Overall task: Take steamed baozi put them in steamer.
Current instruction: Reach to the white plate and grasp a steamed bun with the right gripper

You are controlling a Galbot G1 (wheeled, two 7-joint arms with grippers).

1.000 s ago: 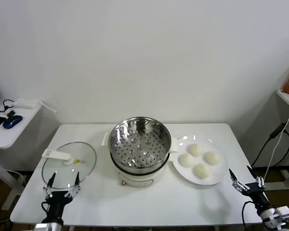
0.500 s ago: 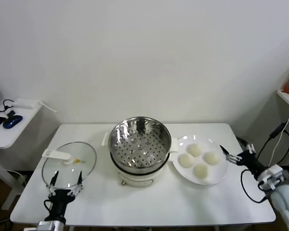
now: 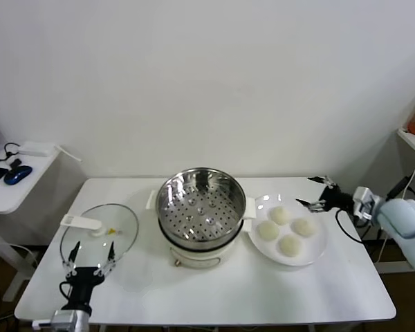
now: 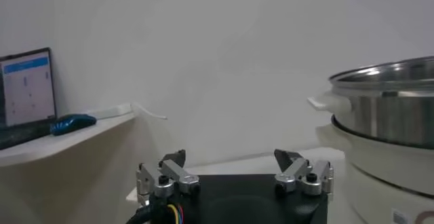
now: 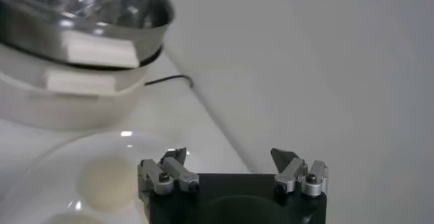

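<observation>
The right gripper (image 3: 317,192) is seen past the far right rim of the flat white plate (image 3: 317,254). Its jaws are spread wide and nothing is held between them. Much of the right arm is cut off by the picture's edge. In the right wrist view only one bun and a sliver of a second are seen, partly hidden by the black gripper body.

The four round creamy-white steamed baozi (image 3: 286,229) are laid close together on the plate, just to the right of the shiny round steel steamer (image 3: 201,209). Nothing but the holed tray is seen inside the steamer.

The left gripper (image 3: 89,259) is held well above the near left of the white table (image 3: 214,290), in front of the round glass lid with a white handle (image 3: 99,234). Its jaws are spread apart and nothing is gripped.

A second ago the right gripper was seen low at the table's near right corner. It has been moved up and back to the plate's far side. The buns have not been moved.
</observation>
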